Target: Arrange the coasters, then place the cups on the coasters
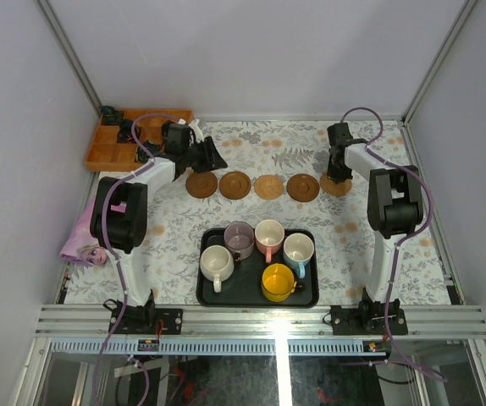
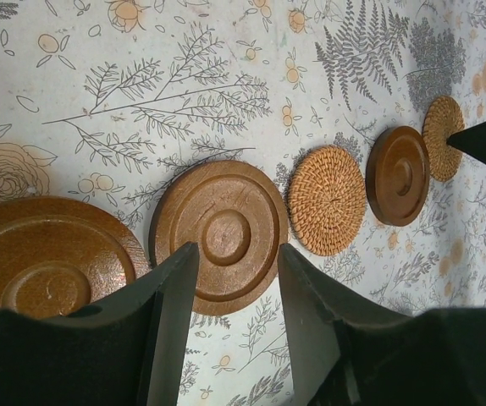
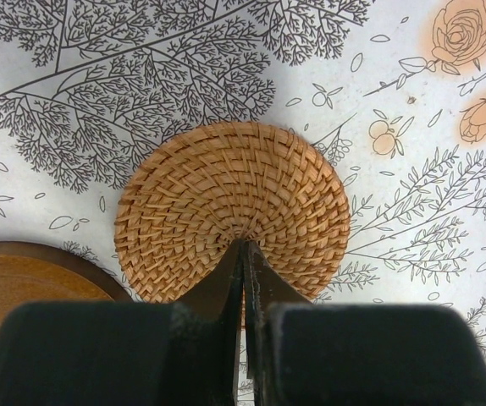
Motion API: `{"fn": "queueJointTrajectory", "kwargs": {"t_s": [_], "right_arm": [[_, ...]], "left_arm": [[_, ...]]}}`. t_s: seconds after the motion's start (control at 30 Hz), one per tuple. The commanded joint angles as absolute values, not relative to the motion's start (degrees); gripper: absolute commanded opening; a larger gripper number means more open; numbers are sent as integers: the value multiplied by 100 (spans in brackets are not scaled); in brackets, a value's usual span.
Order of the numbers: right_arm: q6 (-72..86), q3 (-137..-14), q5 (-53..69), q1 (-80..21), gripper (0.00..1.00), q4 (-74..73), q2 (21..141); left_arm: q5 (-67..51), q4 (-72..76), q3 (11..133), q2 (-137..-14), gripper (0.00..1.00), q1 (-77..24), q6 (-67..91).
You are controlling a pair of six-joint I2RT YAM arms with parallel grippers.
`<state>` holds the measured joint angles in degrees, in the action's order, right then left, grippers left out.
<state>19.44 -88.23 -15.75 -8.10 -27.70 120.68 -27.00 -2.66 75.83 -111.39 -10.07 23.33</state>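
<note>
The counter (image 1: 175, 245), covered in a floral print, carried a black tray (image 1: 245, 288) near its front edge and an orange wooden box (image 1: 107, 154) at its far left corner. All five cups stood on the tray, none on a coaster. The cream cup (image 1: 216, 264) was front left, the mauve cup (image 1: 239, 238) and pink cup (image 1: 269, 236) at the back, the light blue cup (image 1: 298, 251) on the right and the yellow cup (image 1: 278, 281) at the front.

Beyond the tray, five coasters lay flat and close together in a straight row across the counter. A dark wooden coaster (image 1: 201, 183) lay at the left end, then a ringed wooden coaster (image 1: 235, 184), a middle woven coaster (image 1: 268, 187), a second dark coaster (image 1: 303, 187), and an end woven coaster (image 1: 336, 184) on the right.

The left hand (image 2: 236, 254) hung at the left end of the row, its fingers partly apart and gripping nothing. The right hand (image 3: 245, 245) had its fingers pressed together with nothing between them, tips over the end woven coaster; contact could not be judged.
</note>
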Motion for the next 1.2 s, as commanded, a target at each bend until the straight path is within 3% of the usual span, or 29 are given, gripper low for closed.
{"fn": "queueJointTrajectory", "kwargs": {"t_s": [0.0, 0.83, 1.17], "right_arm": [[2054, -8693, -1825, -804, 0, -2877, 11859], [2179, -8345, -1942, -809, 0, -2977, 11729], [2073, -8805, -1872, -807, 1, -2880, 11785]], "left_arm": [[-2800, -107, 7714, -11146, 43, -934, 2338], [-2787, -185, 7643, -11113, 44, -823, 2373], [-2809, -133, 7695, -11126, 45, -825, 2378]]}}
